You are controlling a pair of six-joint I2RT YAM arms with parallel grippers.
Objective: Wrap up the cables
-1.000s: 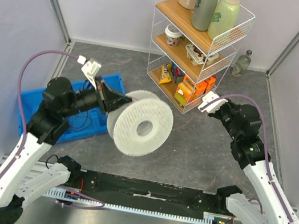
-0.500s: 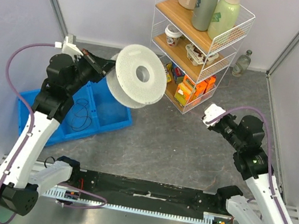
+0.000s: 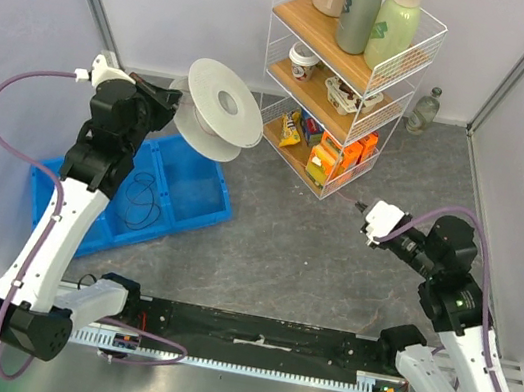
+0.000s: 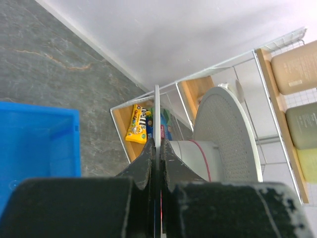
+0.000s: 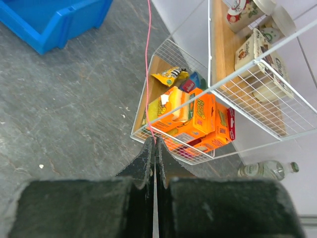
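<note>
Left wrist view: our left gripper (image 4: 156, 151) pinches the spool (image 4: 225, 134) by its rim, high beside the shelf (image 4: 194, 94). Our right gripper (image 5: 155, 148) nips the cable (image 5: 146, 59) (so thin); pulling could snag it there.

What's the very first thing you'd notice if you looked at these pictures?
The big white spool, held up in the air by the left pincer near the wire shelf rack. Then the thin pink cable stretching from the right pincer past the rack, and the bright blue bin on the table at left.
</note>
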